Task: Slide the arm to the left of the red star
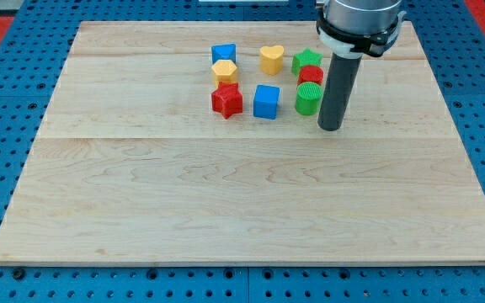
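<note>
The red star (226, 100) lies on the wooden board (242, 194) in the upper middle of the view. My tip (329, 128) is at the end of the dark rod, well to the right of the red star, just right of the green cylinder (308, 98). Between star and tip sits a blue cube (266, 101). A yellow hexagon (224, 71) lies just above the star, with a blue block (223, 54) above that.
A yellow heart (270, 59), a green star (306, 61) and a red cylinder (311, 76) lie in the same cluster near the top. A blue pegboard (7, 126) surrounds the board.
</note>
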Action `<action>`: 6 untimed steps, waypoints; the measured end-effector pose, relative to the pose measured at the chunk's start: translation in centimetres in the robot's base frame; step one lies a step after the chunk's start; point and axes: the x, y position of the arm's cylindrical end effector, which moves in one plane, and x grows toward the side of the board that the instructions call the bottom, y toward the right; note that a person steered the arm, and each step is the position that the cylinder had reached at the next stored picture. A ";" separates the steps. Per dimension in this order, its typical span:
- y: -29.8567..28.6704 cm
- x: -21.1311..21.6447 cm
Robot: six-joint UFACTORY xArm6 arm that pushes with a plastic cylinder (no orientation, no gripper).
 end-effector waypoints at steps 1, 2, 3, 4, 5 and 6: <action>-4.5 0.5; -13.2 1.9; -15.6 0.1; -23.6 -1.4; -22.1 -4.5; -22.2 -6.0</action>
